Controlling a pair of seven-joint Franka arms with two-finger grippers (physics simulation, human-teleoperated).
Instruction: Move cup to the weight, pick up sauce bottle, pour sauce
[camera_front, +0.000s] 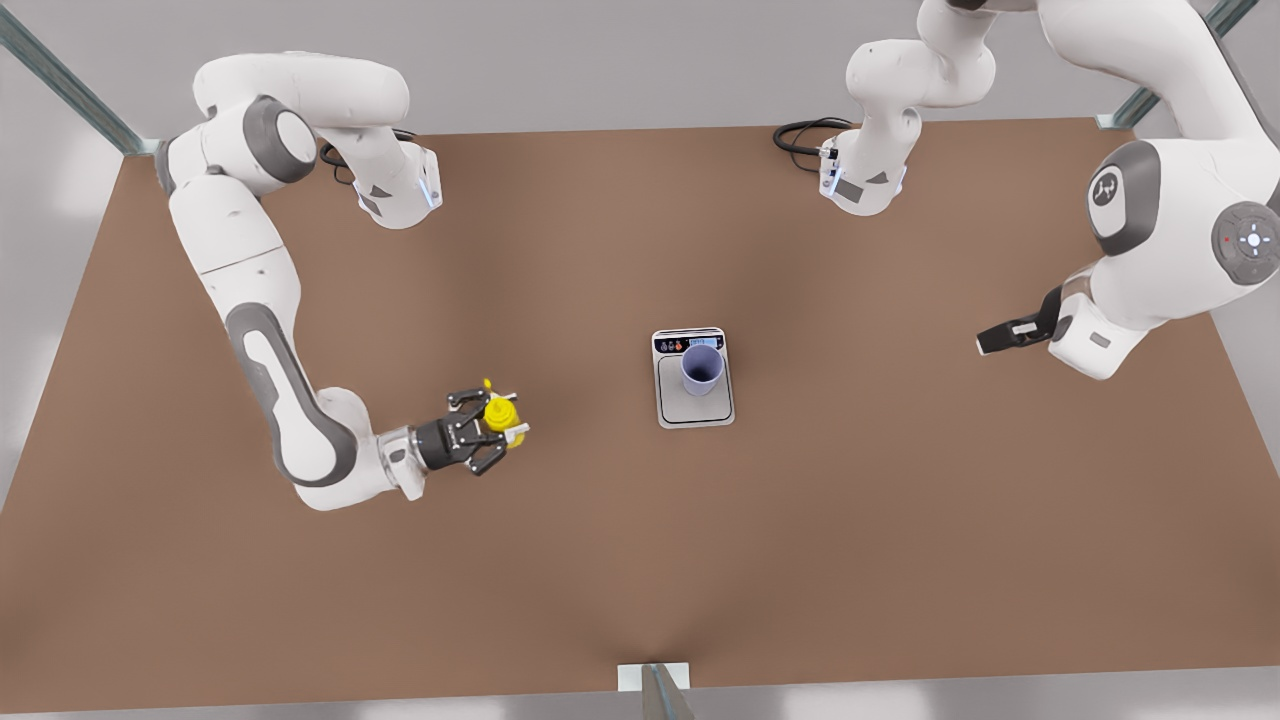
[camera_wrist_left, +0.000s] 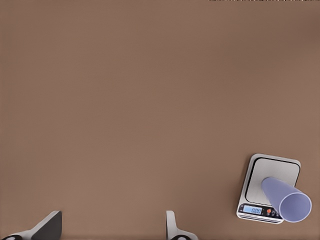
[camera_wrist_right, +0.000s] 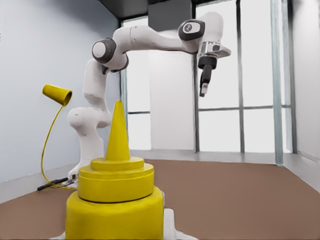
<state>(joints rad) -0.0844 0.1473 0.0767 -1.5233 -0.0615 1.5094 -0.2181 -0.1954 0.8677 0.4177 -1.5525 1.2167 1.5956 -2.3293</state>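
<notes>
Yellow sauce bottle (camera_front: 501, 412) stands on the brown table (camera_front: 860, 560), clasped by the right claw (camera_front: 489, 428). Lavender cup (camera_front: 701, 366) already sits on the weight (camera_front: 694, 404). Left claw (camera_front: 1000, 337) waits high, fingers spread. Next: lift, carry over, tip.

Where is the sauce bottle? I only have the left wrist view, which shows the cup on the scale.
Observer: The sauce bottle stands toward the front view's left, with the right pincer around it.
Operator: Is it capped?
Observer: No. The cap is off the nozzle, on a thin yellow tether.
Operator: And the left pincer?
Observer: The left pincer waits at the front view's right, well away from the cup and the weight.
</notes>
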